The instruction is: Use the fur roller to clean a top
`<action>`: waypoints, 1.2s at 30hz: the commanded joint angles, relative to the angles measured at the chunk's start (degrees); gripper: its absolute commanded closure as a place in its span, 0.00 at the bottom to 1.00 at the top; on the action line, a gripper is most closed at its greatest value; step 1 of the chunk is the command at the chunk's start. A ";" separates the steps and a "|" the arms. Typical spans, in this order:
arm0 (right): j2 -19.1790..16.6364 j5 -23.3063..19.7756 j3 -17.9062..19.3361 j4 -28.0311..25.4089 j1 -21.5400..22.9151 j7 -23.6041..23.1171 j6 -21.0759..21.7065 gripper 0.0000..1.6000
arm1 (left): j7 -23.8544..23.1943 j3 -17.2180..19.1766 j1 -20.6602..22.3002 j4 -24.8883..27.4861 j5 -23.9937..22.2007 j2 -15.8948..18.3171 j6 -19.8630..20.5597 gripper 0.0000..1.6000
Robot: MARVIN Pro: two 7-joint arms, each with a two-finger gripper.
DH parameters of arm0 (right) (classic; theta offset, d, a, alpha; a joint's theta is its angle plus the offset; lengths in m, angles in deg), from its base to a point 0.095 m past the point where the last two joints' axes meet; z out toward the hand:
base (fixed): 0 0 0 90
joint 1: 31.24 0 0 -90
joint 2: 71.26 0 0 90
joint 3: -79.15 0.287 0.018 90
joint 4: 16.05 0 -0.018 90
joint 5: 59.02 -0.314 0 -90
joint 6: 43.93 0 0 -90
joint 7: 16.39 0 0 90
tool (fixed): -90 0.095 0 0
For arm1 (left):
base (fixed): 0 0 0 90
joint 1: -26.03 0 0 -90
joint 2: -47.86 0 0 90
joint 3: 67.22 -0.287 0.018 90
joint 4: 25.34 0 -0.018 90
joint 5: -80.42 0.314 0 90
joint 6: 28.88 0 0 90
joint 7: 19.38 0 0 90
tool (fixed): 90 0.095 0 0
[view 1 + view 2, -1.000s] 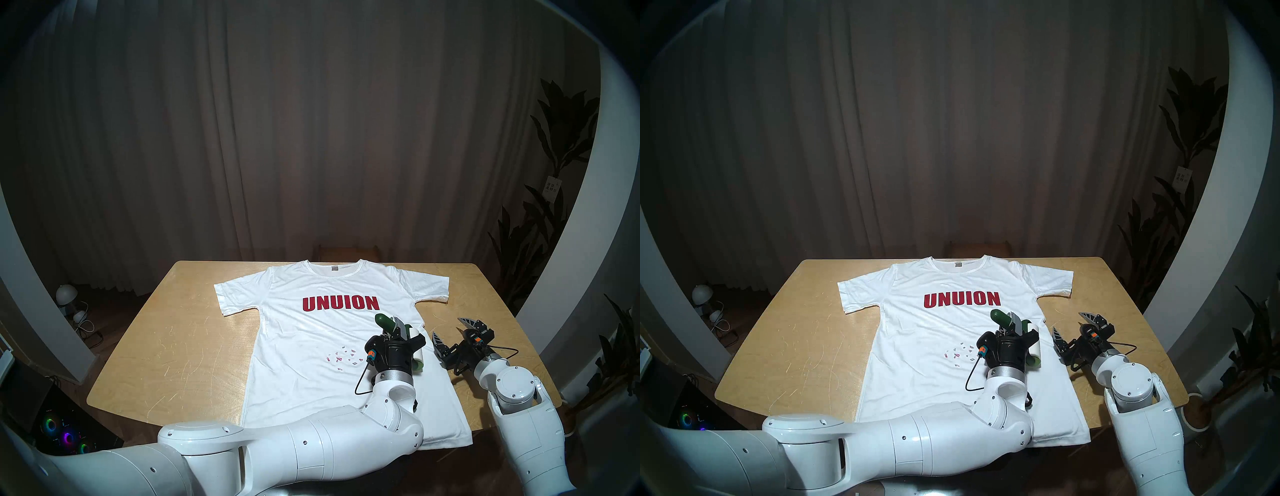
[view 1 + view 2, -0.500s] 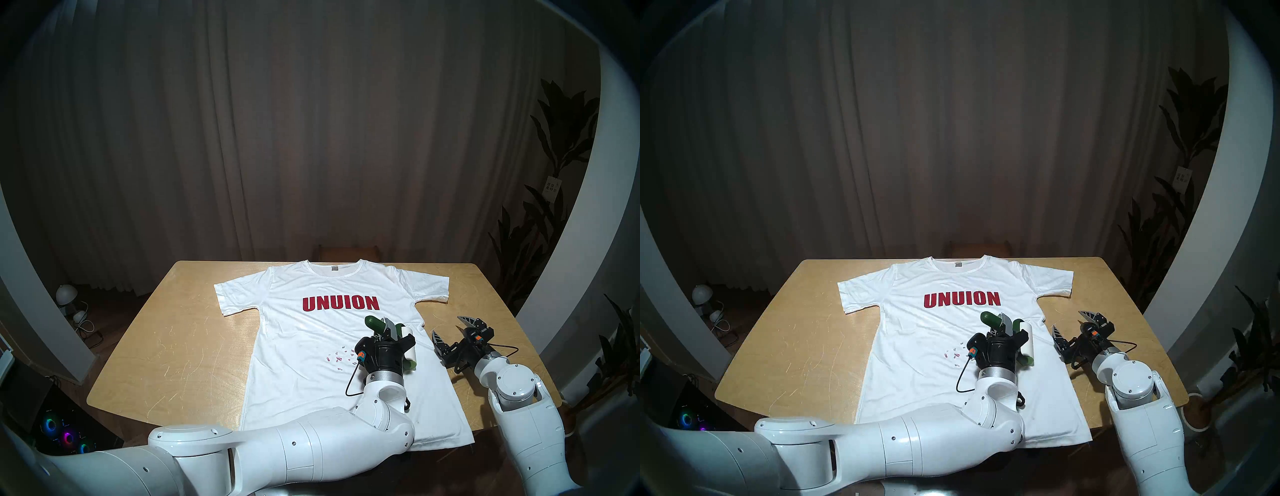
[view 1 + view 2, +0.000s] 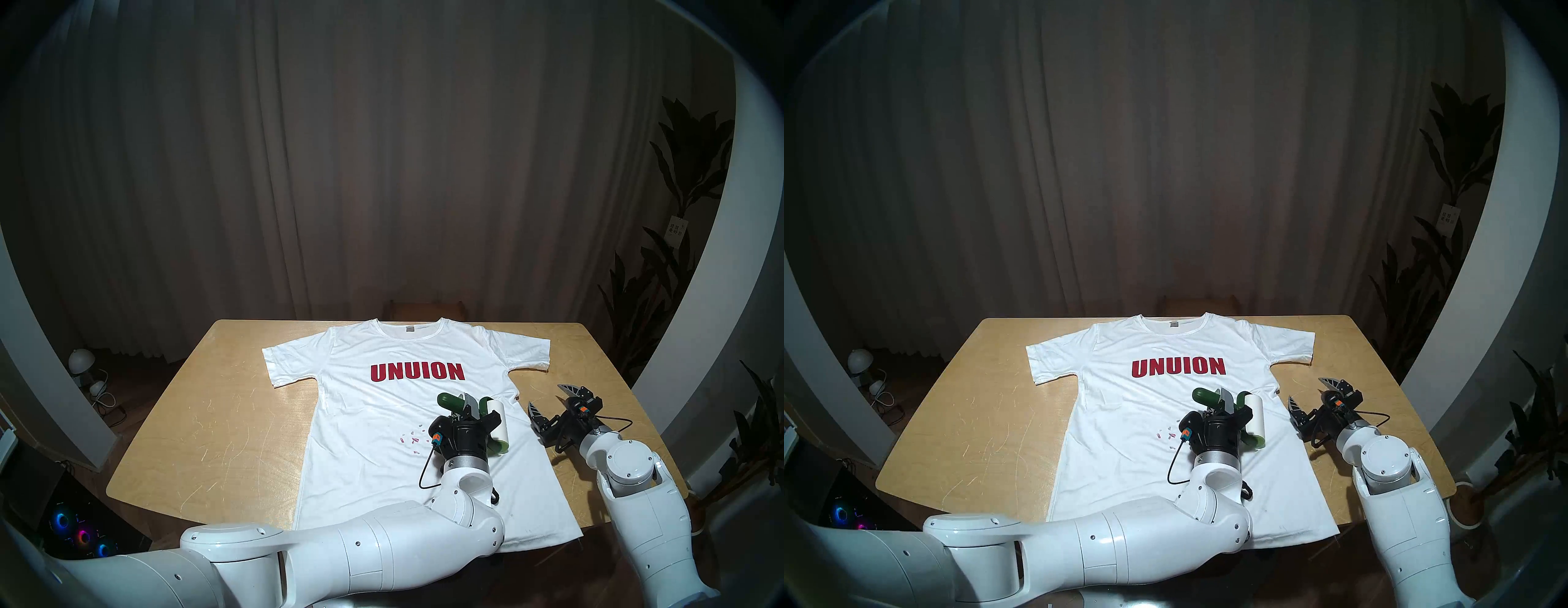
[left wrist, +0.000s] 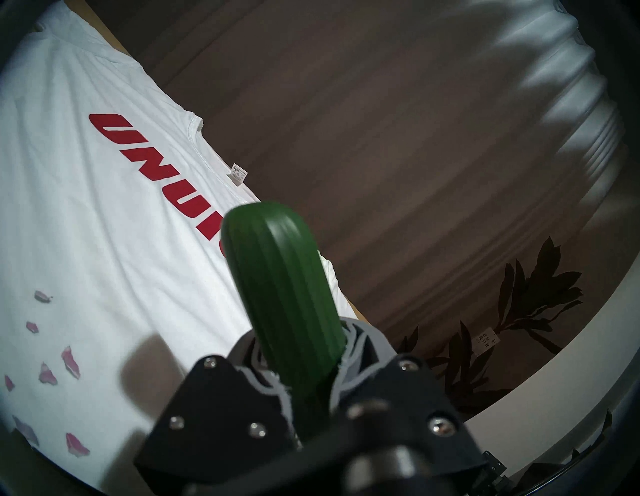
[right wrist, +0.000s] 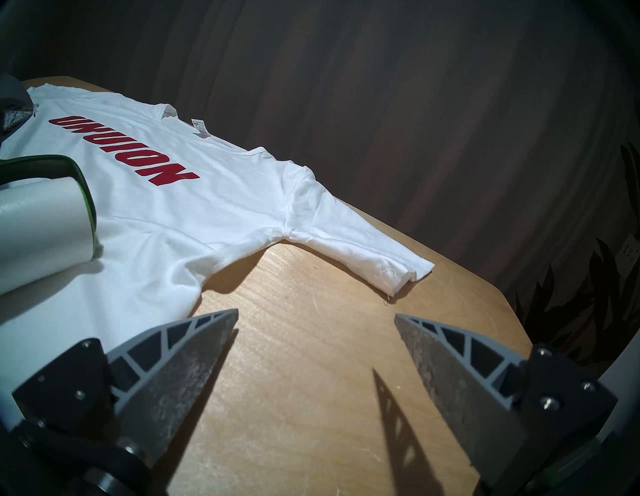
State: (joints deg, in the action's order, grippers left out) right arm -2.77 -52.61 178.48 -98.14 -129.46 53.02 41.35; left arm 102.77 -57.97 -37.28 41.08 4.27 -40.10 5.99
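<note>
- A light wooden table (image 3: pixel 220 424) fills the lower middle of the head view; fine scratches mark its top
- Small pink scraps (image 3: pixel 413 437) lie scattered at lower centre
- Brown curtains (image 3: pixel 339 170) hang across the whole upper half
- Dark leafy plants (image 3: pixel 679 263) stand at the right edge
- A white mushroom lamp (image 3: pixel 81 361) sits on the floor at the left; coloured glowing fans (image 3: pixel 82 537) show at lower left

The T-shirt (image 3: pixel 382 424) is white, with red block letters (image 3: pixel 417 372) across the chest and a small grey label (image 3: pixel 410 328) at the far neckline. Pale pink scraps (image 3: pixel 411 437) speckle its near middle. The lint roller (image 3: pixel 494 420) has a dark green handle and frame and a white roll. The surface (image 3: pixel 220 407) is light tan wood, finely scratched. The curtain (image 3: pixel 382 170) behind is dull grey-brown.
</note>
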 commanded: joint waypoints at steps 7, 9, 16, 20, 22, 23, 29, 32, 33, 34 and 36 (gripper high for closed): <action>-0.52 1.31 -1.09 2.60 -2.76 -0.55 2.03 0.00 | 1.15 1.94 -0.92 2.58 -1.11 3.95 0.13 1.00; -0.66 1.20 -1.00 2.49 -3.27 -0.67 1.99 0.00 | 1.32 1.92 -1.25 3.04 -1.09 4.82 0.13 1.00; -0.69 1.11 -1.28 2.77 -3.67 -0.81 1.81 0.00 | 2.10 2.80 -1.74 3.70 -1.52 6.40 0.13 1.00; -0.67 1.13 -1.64 3.14 -3.48 -0.78 1.68 0.00 | 2.51 3.31 -2.13 4.45 -1.72 7.76 0.13 1.00; -0.55 1.23 -2.07 3.06 -3.21 -0.75 1.77 0.00 | 2.78 3.54 -2.53 5.11 -1.63 8.75 0.13 1.00; -0.55 1.23 -2.07 3.06 -3.21 -0.75 1.77 0.00 | 2.78 3.54 -2.53 5.11 -1.63 8.75 0.13 1.00; -0.31 1.34 -2.60 2.12 -3.09 -0.53 2.19 0.00 | 3.20 4.20 -3.09 6.49 -1.57 10.51 0.13 1.00; -0.09 1.33 -2.61 1.85 -3.28 -0.17 2.24 0.00 | 3.00 4.41 -3.24 6.99 -1.19 11.18 0.13 1.00; 0.00 1.31 -2.60 1.76 -3.37 -0.04 2.28 0.00 | 3.00 4.51 -3.28 7.28 -1.13 11.37 0.13 1.00; 0.11 1.28 -2.58 1.57 -3.49 0.09 2.33 0.00 | 2.49 4.41 -3.25 7.61 -0.78 11.57 0.13 1.00; 0.57 0.83 -2.23 0.90 -3.91 0.47 2.67 0.00 | 2.40 4.37 -3.30 8.41 -0.55 11.72 0.13 1.00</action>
State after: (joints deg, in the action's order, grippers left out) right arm -3.60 -52.57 177.27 -98.48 -129.36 53.10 41.77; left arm 104.88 -53.51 -39.30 48.81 2.96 -31.83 5.99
